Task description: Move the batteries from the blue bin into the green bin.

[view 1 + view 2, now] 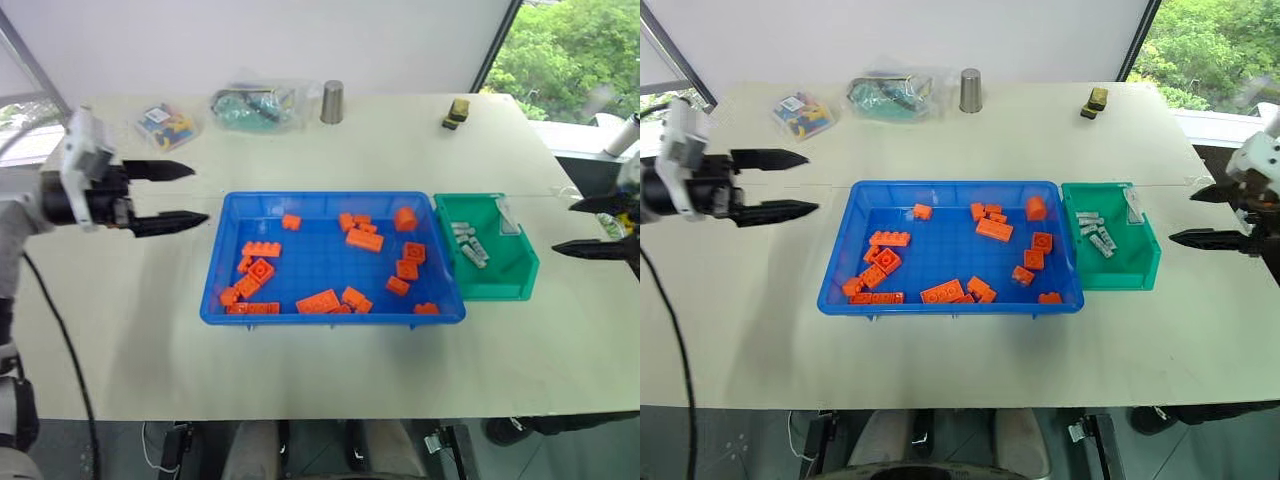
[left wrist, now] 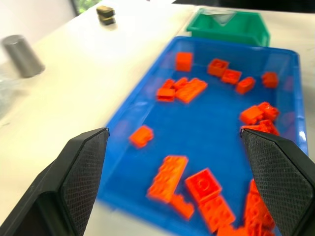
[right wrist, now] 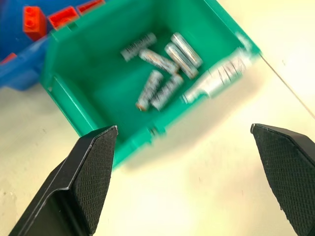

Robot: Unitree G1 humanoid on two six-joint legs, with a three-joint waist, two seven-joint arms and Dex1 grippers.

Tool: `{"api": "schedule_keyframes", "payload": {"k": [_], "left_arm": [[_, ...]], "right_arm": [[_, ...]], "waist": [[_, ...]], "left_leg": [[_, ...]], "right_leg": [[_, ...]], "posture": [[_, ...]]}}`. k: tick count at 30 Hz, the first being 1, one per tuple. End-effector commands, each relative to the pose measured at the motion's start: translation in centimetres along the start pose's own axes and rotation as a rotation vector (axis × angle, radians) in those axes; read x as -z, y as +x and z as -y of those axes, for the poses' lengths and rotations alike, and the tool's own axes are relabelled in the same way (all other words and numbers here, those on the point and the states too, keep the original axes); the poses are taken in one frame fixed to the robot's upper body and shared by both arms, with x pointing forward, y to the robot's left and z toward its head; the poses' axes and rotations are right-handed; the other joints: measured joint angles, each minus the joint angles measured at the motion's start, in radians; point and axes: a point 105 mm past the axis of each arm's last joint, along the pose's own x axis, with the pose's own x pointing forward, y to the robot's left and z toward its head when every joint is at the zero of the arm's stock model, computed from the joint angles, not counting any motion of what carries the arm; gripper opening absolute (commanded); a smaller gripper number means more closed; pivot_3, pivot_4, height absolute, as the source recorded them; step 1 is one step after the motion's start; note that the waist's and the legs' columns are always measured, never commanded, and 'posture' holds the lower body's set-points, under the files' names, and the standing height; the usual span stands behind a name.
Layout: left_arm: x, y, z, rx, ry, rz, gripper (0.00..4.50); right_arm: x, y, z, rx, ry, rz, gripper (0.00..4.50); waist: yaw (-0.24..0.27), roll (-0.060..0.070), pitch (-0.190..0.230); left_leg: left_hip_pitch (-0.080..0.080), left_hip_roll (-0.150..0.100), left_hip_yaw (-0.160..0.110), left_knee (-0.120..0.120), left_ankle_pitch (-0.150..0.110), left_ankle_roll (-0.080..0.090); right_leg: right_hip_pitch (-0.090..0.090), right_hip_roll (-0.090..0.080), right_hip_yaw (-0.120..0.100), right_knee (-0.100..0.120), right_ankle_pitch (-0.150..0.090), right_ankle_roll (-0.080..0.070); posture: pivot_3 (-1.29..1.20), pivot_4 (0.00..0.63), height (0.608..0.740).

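Silver-grey batteries (image 3: 162, 66) lie loose in green bin (image 1: 520, 272); blue bin (image 1: 330, 315) holds orange bricks (image 1: 364, 239). Both hands empty, wide open: left hand (image 1: 170, 196), right hand (image 1: 1200, 214). Batteries look small, rigid, smooth, roll-prone; pinch mid-barrel.

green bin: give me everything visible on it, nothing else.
The green bin is a small, deep, teal-green plastic container with a sloped front and a pale label on one wall. It stands upright on the table, close against one short end of the blue bin. Several silver-grey batteries lie loose on its floor, clustered, some touching each other. Neither tool touches it.
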Motion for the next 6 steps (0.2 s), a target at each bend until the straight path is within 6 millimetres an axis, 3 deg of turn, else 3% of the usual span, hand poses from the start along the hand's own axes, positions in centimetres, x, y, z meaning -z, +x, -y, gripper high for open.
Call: {"api": "schedule_keyframes", "payload": {"k": [1,6], "left_arm": [[-1.3,-1.9,-0.8,-0.055,0.054,-0.003,4.50],[-0.9,-2.2,-1.7,-0.105,0.105,-0.033,4.50]], "right_arm": [[-0.8,-1.4,0.5,0.023,-0.025,0.052,4.47],[-0.2,0.0,0.8,0.032,0.015,0.078,4.47]], "waist": [[0.002,0.001,0.001],[0.005,0.001,0.001]], "left_leg": [[0.000,0.000,0.000,0.000,0.000,0.000],[0.000,0.000,0.001,0.001,0.000,0.000]], "right_leg": [[0.000,0.000,0.000,0.000,0.000,0.000],[0.000,0.000,0.000,0.000,0.000,0.000]], "posture": [[0.00,0.150,0.739],[0.00,0.150,0.739]]}}
